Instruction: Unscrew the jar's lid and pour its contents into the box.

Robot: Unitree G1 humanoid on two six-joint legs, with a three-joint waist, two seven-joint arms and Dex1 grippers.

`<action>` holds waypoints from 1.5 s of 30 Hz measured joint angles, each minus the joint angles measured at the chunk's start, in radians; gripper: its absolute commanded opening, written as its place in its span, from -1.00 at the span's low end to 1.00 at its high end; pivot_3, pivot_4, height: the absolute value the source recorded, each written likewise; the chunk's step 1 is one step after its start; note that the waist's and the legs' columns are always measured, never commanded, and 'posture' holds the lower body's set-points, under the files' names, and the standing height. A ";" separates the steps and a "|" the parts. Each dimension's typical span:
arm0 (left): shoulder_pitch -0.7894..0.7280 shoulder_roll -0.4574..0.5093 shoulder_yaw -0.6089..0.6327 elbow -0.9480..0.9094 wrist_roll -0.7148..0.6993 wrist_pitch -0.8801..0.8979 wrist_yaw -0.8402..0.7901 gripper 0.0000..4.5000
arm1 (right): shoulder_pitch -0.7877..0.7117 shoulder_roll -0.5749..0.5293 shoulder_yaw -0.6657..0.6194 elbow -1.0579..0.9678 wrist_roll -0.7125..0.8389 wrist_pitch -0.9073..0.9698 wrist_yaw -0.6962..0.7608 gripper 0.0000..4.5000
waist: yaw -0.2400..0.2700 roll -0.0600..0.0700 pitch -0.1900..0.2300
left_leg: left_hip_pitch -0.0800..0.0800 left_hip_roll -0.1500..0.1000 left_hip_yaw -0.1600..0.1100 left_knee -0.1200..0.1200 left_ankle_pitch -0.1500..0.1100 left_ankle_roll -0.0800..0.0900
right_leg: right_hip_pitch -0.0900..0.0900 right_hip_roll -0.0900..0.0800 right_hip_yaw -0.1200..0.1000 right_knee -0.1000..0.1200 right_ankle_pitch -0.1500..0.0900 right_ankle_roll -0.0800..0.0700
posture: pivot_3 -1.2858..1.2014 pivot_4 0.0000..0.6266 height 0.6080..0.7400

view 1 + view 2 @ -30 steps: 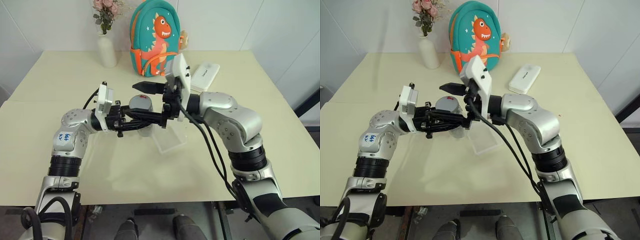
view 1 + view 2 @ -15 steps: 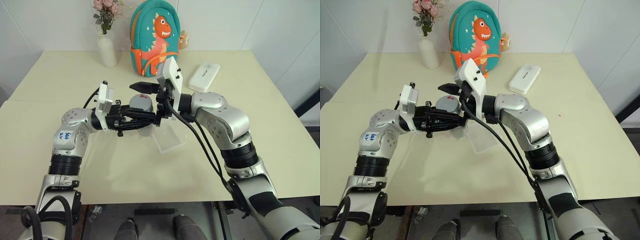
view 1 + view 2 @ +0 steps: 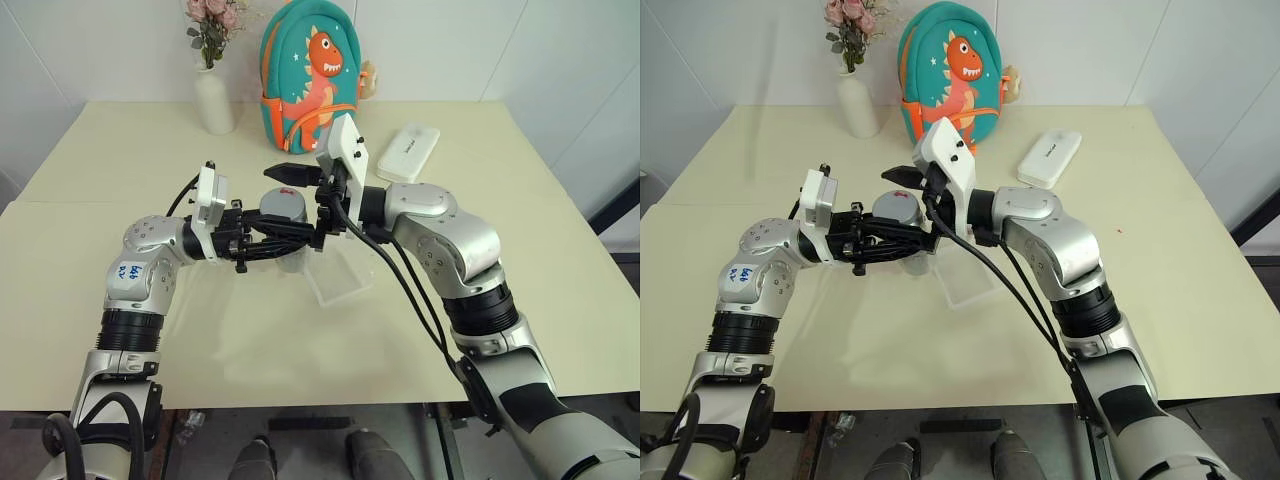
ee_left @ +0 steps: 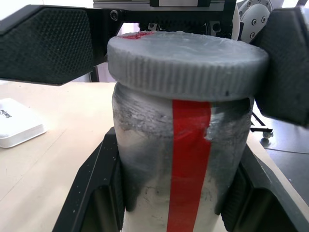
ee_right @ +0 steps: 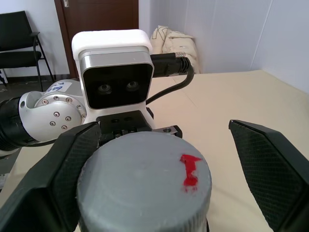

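My left gripper (image 3: 288,240) is shut on the jar (image 4: 183,159), holding it upright above the table. The jar is a cloudy clear cylinder with a red stripe down its side. I cannot make out its contents. The grey ribbed lid (image 5: 145,188), with a small red mark on top, sits on the jar. My right gripper (image 3: 303,200) stands open around the lid, one finger (image 5: 63,179) close against its rim and the other finger (image 5: 270,169) well apart from it. The clear shallow box (image 3: 340,275) lies on the table just right of the jar.
At the back of the table stand a white vase with pink flowers (image 3: 213,100) and a teal dinosaur backpack (image 3: 310,75). A white oblong case (image 3: 407,152) lies at the back right. The cream table (image 3: 560,300) spreads wide on both sides.
My right arm's elbow has swung a little to the left while its gripper stays open around the lid. The left gripper and the jar have kept still.
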 measured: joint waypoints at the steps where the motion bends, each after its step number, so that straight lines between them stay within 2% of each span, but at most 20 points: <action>1: 0.000 0.000 0.000 0.000 0.000 0.001 0.003 -0.11 | 0.001 -0.011 0.000 -0.008 0.001 0.003 0.002 0.98 | 0.000 0.000 0.000 | 0.000 0.000 0.000 0.000 0.000 0.000 | 0.000 0.000 0.000 0.000 0.000 0.000 | 0.03 -0.52 1.00; 27: 0.018 0.005 0.004 -0.003 0.000 0.002 0.007 -0.11 | 0.067 -0.176 -0.047 -0.154 0.079 0.108 0.017 0.98 | 0.000 0.000 0.000 | 0.000 0.000 0.000 0.000 0.000 0.000 | 0.000 0.000 0.000 0.000 0.000 0.000 | 0.03 -0.52 1.00; 32: 0.026 0.010 0.006 -0.004 0.000 0.001 0.002 -0.11 | 0.095 -0.248 -0.089 -0.216 0.133 0.152 0.049 0.98 | 0.006 0.000 0.000 | 0.000 0.000 0.000 0.000 0.000 0.000 | 0.000 0.000 0.000 -0.002 0.000 0.000 | 0.03 -0.52 1.00; 40: 0.026 0.010 0.005 -0.001 0.000 0.001 -0.007 -0.11 | 0.080 -0.231 -0.123 -0.248 0.207 0.190 0.032 0.98 | 0.001 0.000 0.000 | 0.000 0.000 0.000 0.000 0.000 0.000 | 0.000 0.000 0.000 -0.001 0.000 0.000 | 0.03 -0.52 1.00; 45: -0.005 0.003 -0.002 0.031 0.001 -0.001 -0.025 -0.11 | 0.034 -0.119 -0.109 -0.213 0.194 0.168 -0.029 0.98 | 0.000 0.000 0.000 | 0.000 0.000 0.000 0.000 0.000 0.000 | 0.000 0.000 0.000 0.000 0.000 0.000 | 0.03 -0.52 1.00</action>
